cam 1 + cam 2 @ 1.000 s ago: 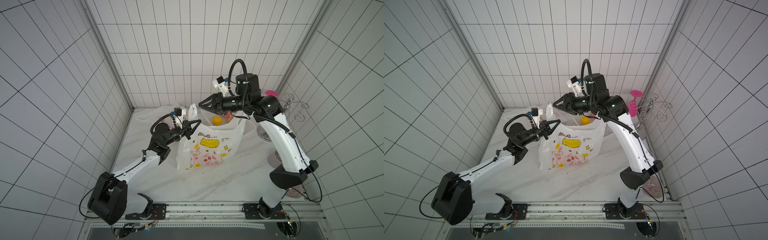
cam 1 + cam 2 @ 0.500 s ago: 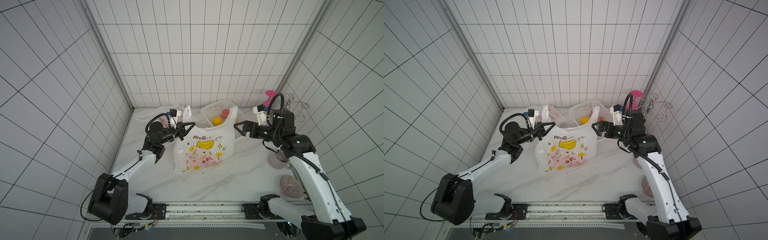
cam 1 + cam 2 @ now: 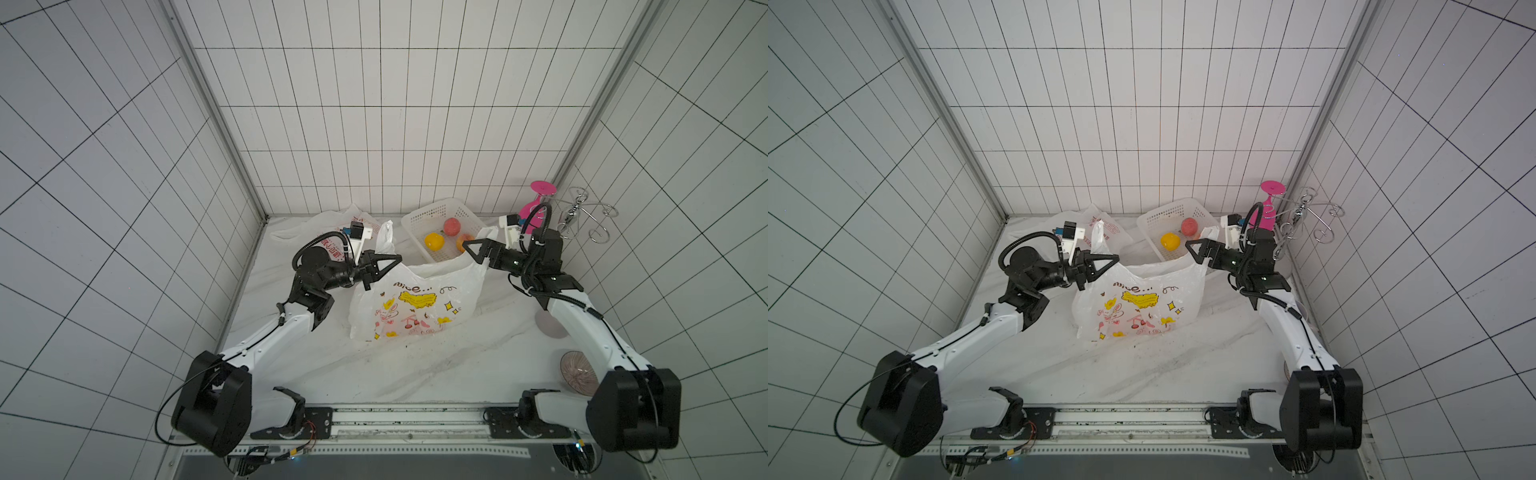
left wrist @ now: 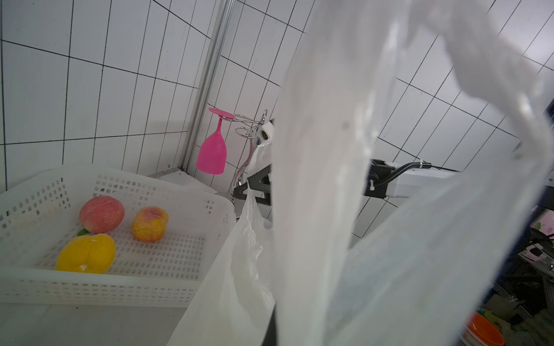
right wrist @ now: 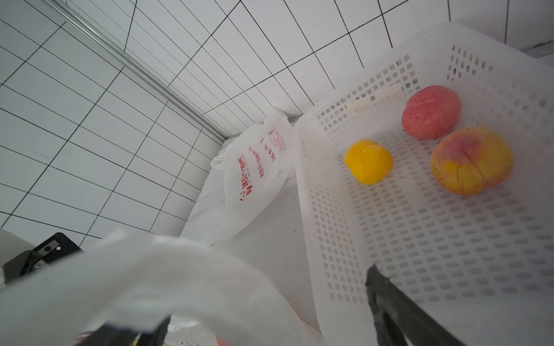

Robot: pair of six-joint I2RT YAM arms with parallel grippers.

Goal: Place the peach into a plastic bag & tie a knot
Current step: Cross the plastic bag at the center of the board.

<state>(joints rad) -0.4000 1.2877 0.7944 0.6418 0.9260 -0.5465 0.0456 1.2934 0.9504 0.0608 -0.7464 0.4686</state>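
A white plastic bag (image 3: pixel 415 303) with cartoon prints stands open on the table in both top views. My left gripper (image 3: pixel 384 264) is shut on the bag's left handle (image 4: pixel 329 149), which hides the jaws in the left wrist view. My right gripper (image 5: pixel 269 296) is open at the bag's right side, and the right handle (image 5: pixel 180 269) drapes loosely between its fingers. Three peaches lie in the white basket (image 3: pixel 415 220) behind the bag: a pink-red peach (image 5: pixel 430 112), a yellow peach (image 5: pixel 368 161) and an orange-yellow peach (image 5: pixel 472 160). I cannot tell what is inside the bag.
A second plastic bag (image 3: pixel 332 226) with red print lies crumpled at the back left. A pink wine glass (image 3: pixel 536 203) hangs upside down on a wire rack (image 3: pixel 582 216) at the back right. A pale pink mug and a glass dish (image 3: pixel 577 370) sit beside the right arm.
My right arm has swung down from above the bag's mouth to the bag's right handle, and its jaws have opened wide. My left gripper has kept hold of the left handle.
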